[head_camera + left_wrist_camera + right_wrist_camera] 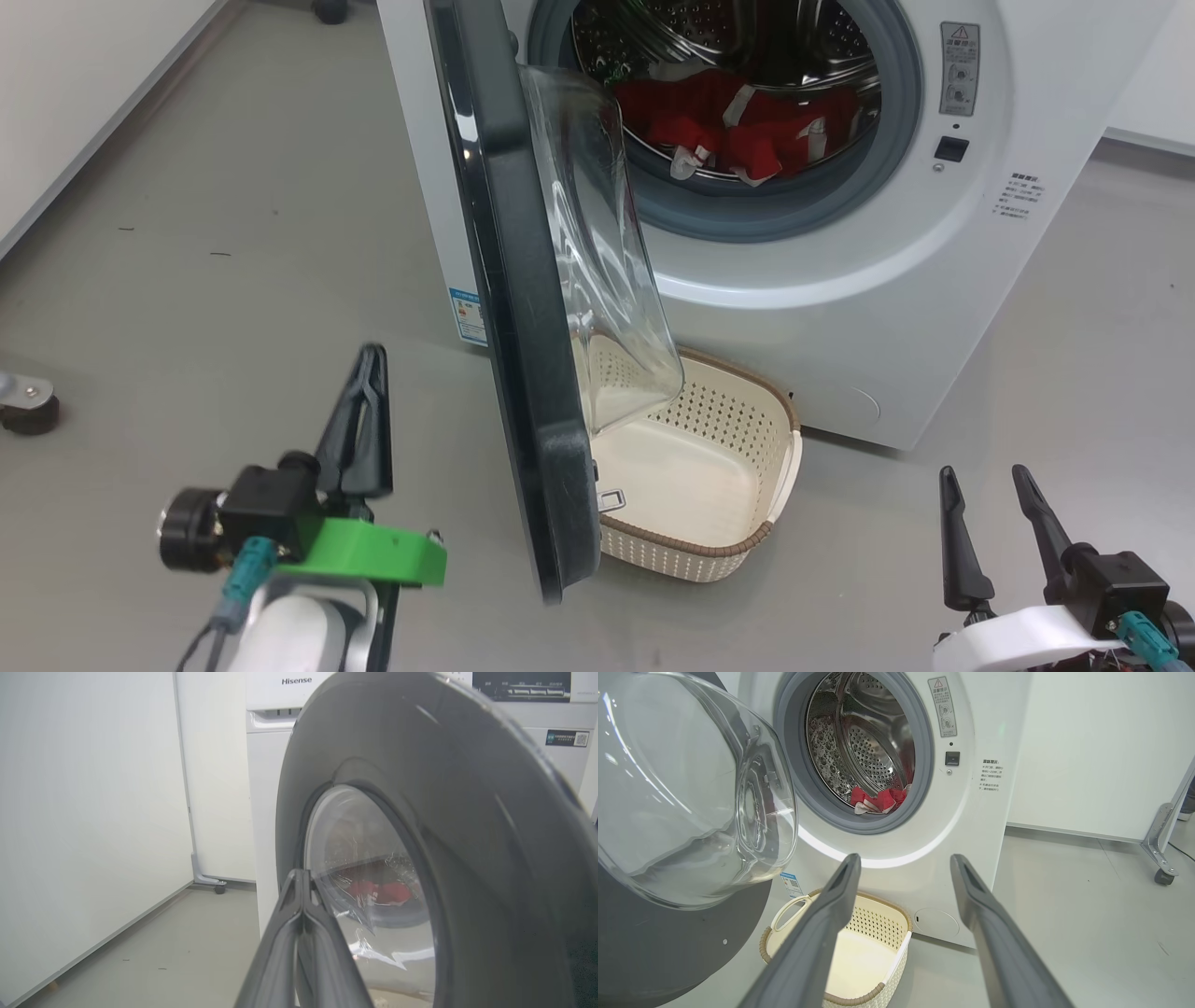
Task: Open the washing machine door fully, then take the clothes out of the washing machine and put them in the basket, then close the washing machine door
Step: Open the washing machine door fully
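The white washing machine [840,308] stands ahead with its door [523,308] swung out about halfway, black rim edge-on to me and the clear glass bowl [597,261] bulging right. Red clothes [738,126] with white patches lie in the steel drum, also seen as clothes [878,801]. The cream basket [775,448] sits on the floor below the door, empty. My left gripper [371,359] is shut with nothing in it, left of the door's outer face [467,835] and apart from it. My right gripper [985,478] stands open at lower right, its fingers [822,924] pointing toward the machine's lower front.
Grey floor lies open to the left of the door and to the right of the machine. A white wall panel [84,812] runs along the left. A small caster [28,406] sits at far left, and a wheeled metal leg [1160,858] stands at the right.
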Robot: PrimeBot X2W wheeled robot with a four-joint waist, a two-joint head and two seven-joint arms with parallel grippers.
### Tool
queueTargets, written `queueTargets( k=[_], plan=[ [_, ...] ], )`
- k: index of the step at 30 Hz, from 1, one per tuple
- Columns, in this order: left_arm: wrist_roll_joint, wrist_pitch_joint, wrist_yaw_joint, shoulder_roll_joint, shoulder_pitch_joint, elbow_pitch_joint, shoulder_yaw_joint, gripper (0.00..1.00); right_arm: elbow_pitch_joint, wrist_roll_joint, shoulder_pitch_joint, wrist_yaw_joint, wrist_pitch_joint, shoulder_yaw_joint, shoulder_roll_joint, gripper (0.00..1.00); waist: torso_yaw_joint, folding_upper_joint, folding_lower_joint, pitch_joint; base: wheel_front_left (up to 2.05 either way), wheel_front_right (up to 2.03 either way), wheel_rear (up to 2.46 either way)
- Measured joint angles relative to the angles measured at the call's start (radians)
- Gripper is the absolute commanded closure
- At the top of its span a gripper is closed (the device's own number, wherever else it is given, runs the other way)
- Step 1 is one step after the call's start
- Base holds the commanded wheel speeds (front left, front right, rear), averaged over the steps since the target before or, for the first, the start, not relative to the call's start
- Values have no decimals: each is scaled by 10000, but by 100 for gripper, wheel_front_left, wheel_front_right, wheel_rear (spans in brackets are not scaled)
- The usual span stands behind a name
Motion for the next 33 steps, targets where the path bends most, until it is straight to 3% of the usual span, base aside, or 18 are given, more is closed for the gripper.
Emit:
queueTargets(
  k=[10,17,26,33],
  plan=[
    [105,-48,-316,-2,-811,-2999,-4,100,29,-125,9,178,0,-125,102,0,26,0,0,-12,0,0,0],
    [-10,-56,-928,2,-963,-4485,-1189,100,69,-284,12,311,0,-150,153,0,-42,0,0,-28,0,0,0],
    [-261,107,-2075,36,-256,-3977,-3417,100,107,-447,13,443,0,-180,217,0,-194,0,0,25,0,0,0],
    [-913,1294,-2105,199,631,-2731,-4385,100,113,-493,13,537,0,-224,280,0,-299,0,0,118,0,0,0]
  ],
)
